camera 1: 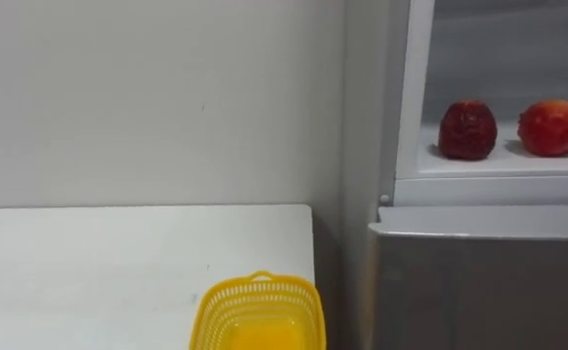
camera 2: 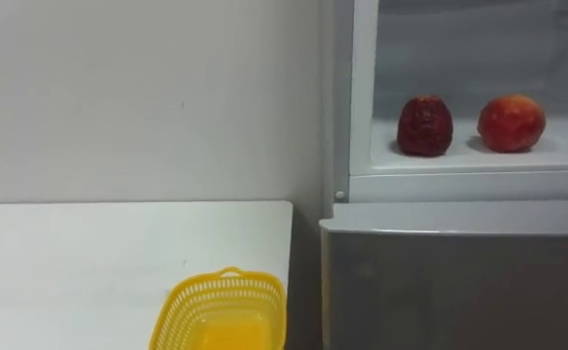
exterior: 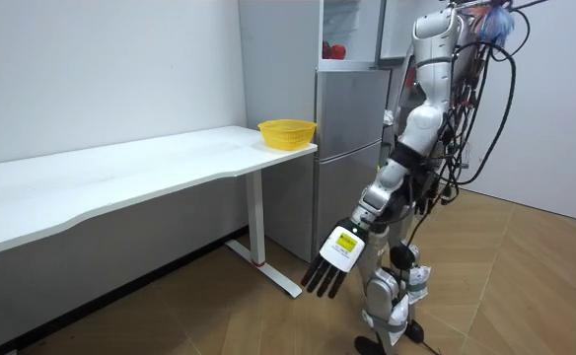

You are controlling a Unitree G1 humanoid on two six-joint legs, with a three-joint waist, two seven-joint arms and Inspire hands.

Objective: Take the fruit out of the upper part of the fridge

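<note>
The upper fridge compartment stands open, and two fruits sit side by side on its white shelf. The left one is a dark red, bumpy fruit. The right one is a smooth red-orange fruit. In the room view I stand facing the fridge, close in front of it. My left hand hangs low beside my leg with its fingers straight and holds nothing. It is far below the red fruits.
A yellow mesh basket sits at the right end of a long white table, just left of the fridge. The grey lower fridge door is closed. A plain wall runs behind the table.
</note>
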